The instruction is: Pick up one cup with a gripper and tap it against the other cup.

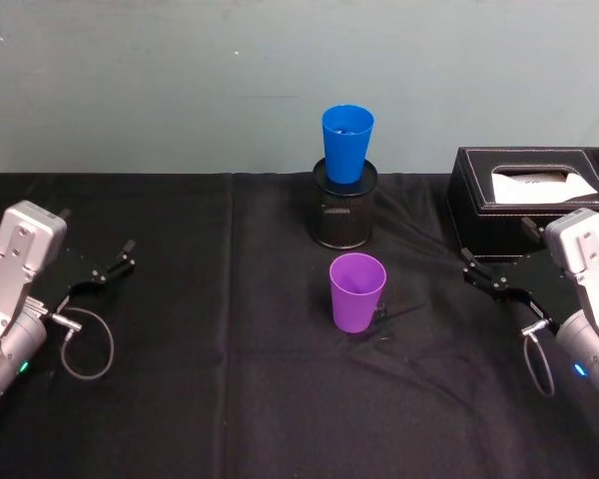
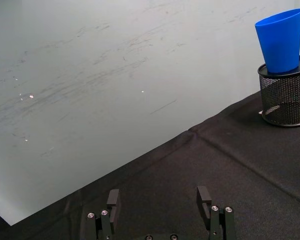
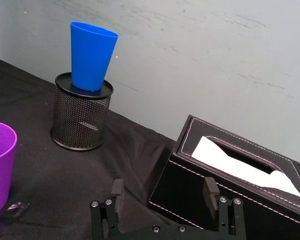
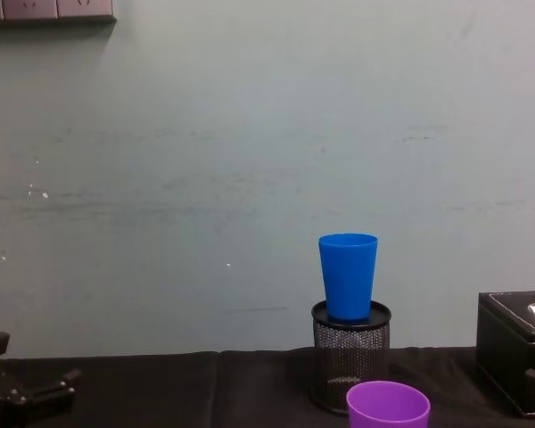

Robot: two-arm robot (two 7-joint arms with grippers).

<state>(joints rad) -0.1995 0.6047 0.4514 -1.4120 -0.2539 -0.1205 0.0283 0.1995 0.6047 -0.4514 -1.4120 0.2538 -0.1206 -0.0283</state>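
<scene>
Purple tapered plastic tumbler [image 1: 357, 291] stands upright, mouth up, on the black-clothed desk [image 1: 230, 389] just below the centre of the head view, and nothing touches it. Straight above it in that frame, a bright blue tapered plastic tumbler [image 1: 346, 145] is perched upright on the top of a black wire-mesh pen holder [image 1: 343, 218], so its wall sits higher than the purple rim.

The right gripper [image 1: 471, 267] hangs at the right of the frame, in front of a black stitched tissue box [image 1: 484, 190]. Its fingers [image 3: 116, 190] are spread wide and empty, aimed toward the middle. The left gripper [image 1: 115, 261], near the left edge, is spread the same way and holds nothing.

The purple tumbler lies to the left of the right fingertips and slightly lower in the frame, clearly nearer to them than to the left ones. With its long axis vertical, a sideways reach from the right seems the natural grasp, closing across the wall. The tumbler would then need lifting to meet the blue one. A hard tap could topple that perched tumbler.
</scene>
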